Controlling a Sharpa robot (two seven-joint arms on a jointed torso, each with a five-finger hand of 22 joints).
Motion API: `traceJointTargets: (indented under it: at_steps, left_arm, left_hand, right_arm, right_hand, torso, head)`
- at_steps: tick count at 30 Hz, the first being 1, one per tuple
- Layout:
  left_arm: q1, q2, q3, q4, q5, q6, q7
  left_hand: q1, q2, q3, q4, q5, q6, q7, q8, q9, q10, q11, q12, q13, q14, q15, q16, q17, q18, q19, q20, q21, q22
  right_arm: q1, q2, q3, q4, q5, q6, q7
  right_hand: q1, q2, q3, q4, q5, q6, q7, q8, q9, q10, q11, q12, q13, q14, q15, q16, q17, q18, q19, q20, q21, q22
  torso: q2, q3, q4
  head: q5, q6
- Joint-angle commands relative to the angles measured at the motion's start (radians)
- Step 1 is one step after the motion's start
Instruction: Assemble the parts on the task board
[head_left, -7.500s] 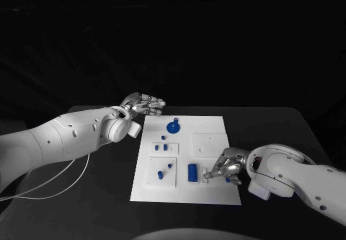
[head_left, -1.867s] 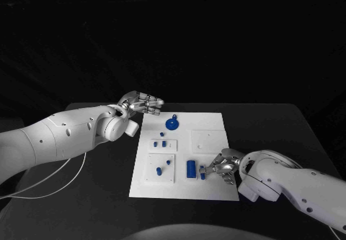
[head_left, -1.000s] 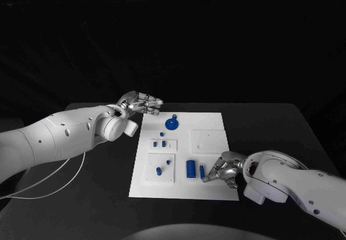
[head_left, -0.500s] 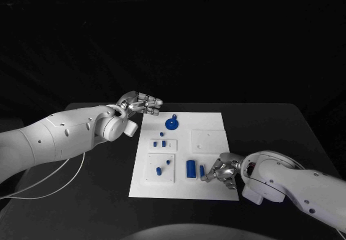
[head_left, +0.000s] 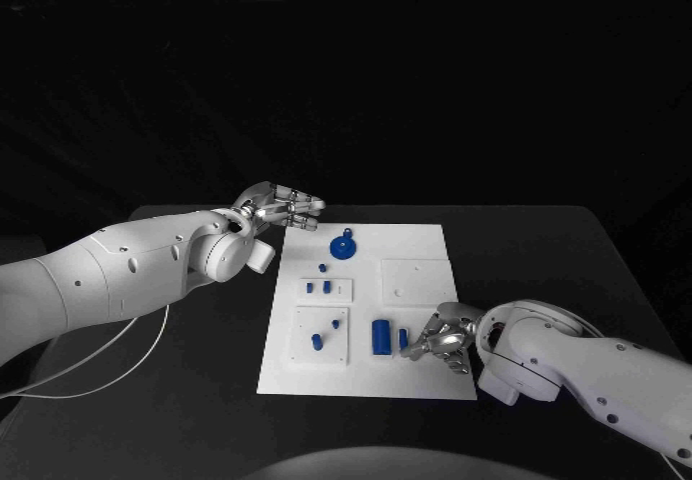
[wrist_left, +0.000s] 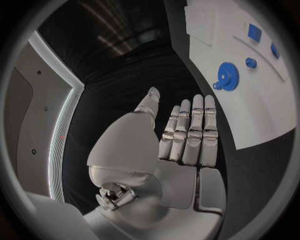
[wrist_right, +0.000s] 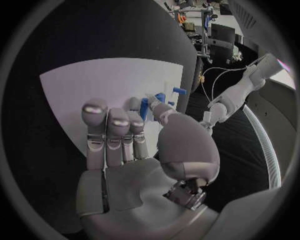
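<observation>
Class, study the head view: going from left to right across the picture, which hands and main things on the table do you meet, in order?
left hand → blue gear on the task board → right hand

Black table (head_left: 188, 400) against a dark, unlit backdrop.
</observation>
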Motion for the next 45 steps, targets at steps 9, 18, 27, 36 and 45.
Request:
traceJointTargets:
  at_steps: [9,18,27,36,45]
  left_arm:
    - [0.0,0.001,0.0,0.001,-0.002,0.013,0.003]
    - [0.0,0.001,0.0,0.001,-0.002,0.014,0.003]
    - [0.0,0.002,0.0,0.0,-0.002,0.014,0.003]
    - [0.0,0.002,0.0,-0.001,-0.002,0.015,0.002]
    - [0.0,0.003,0.0,-0.001,-0.002,0.015,0.002]
  left_hand:
    - [-0.001,0.004,0.004,0.005,-0.003,0.001,0.001,0.0,0.002,-0.007,0.0,0.003,0.001,-0.004,0.004,-0.001,0.0,-0.009,-0.005,0.003,-0.002,-0.001]
    - [-0.001,0.004,0.004,0.005,-0.003,0.001,0.001,0.0,0.002,-0.007,0.0,0.003,0.001,-0.004,0.004,-0.001,0.0,-0.009,-0.005,0.003,-0.002,-0.001]
    - [-0.001,0.004,0.004,0.005,-0.003,0.001,0.001,0.0,0.002,-0.007,0.0,0.003,0.001,-0.004,0.004,-0.001,0.0,-0.009,-0.005,0.003,-0.002,-0.001]
    - [-0.001,0.004,0.004,0.005,-0.003,0.001,0.001,0.0,0.002,-0.007,0.0,0.003,0.001,-0.004,0.004,-0.001,0.0,-0.009,-0.005,0.003,-0.002,-0.001]
    - [-0.001,0.004,0.004,0.005,-0.003,0.001,0.001,0.0,0.002,-0.007,0.0,0.003,0.001,-0.004,0.004,-0.001,0.0,-0.009,-0.005,0.003,-0.002,-0.001]
  right_arm:
    - [-0.005,0.002,-0.001,-0.007,-0.028,-0.032,-0.002]
    - [-0.005,0.006,-0.001,-0.016,-0.026,-0.029,-0.002]
    - [-0.008,0.018,-0.002,-0.039,-0.026,-0.028,-0.003]
    - [-0.011,0.022,-0.003,-0.054,-0.026,-0.02,0.001]
    - [-0.014,0.017,-0.003,-0.055,-0.018,-0.028,0.016]
  right_hand:
    - [-0.025,-0.004,0.002,0.009,0.0,0.0,0.002,-0.002,0.005,0.006,-0.004,-0.001,0.002,0.001,-0.004,-0.004,-0.002,-0.01,0.059,-0.005,0.004,0.078]
    - [-0.013,-0.005,-0.003,-0.002,-0.001,0.002,0.001,-0.002,0.007,0.008,-0.005,0.001,0.004,0.001,-0.004,-0.003,-0.002,-0.01,0.059,-0.005,0.006,0.079]
    - [-0.001,0.011,-0.014,-0.037,-0.002,0.004,-0.001,-0.002,0.007,0.01,-0.006,0.003,0.006,0.001,-0.004,-0.001,-0.001,-0.012,0.059,-0.005,0.007,0.079]
    - [0.003,0.03,-0.034,-0.071,-0.004,0.006,-0.002,-0.002,0.005,0.013,-0.007,0.003,0.01,0.001,-0.005,-0.002,-0.001,-0.014,0.059,-0.006,0.007,0.08]
    - [-0.014,-0.021,-0.053,-0.018,0.018,0.008,0.0,-0.002,0.005,0.011,-0.005,0.001,0.009,0.001,-0.003,-0.003,-0.002,-0.011,0.059,-0.004,0.005,0.079]
  torso:
    - [0.0,0.0003,0.0001]
    - [0.0,-0.0004,-0.0003]
    - [0.0,0.0004,0.0008]
    - [0.0,0.0001,-0.0006]
    - [0.0,0.0005,-0.0005]
  head:
    - [0.001,0.001]
    - [0.0,0.001]
    - [0.001,-0.001]
    - [0.002,-0.001]
    - [-0.001,0.001]
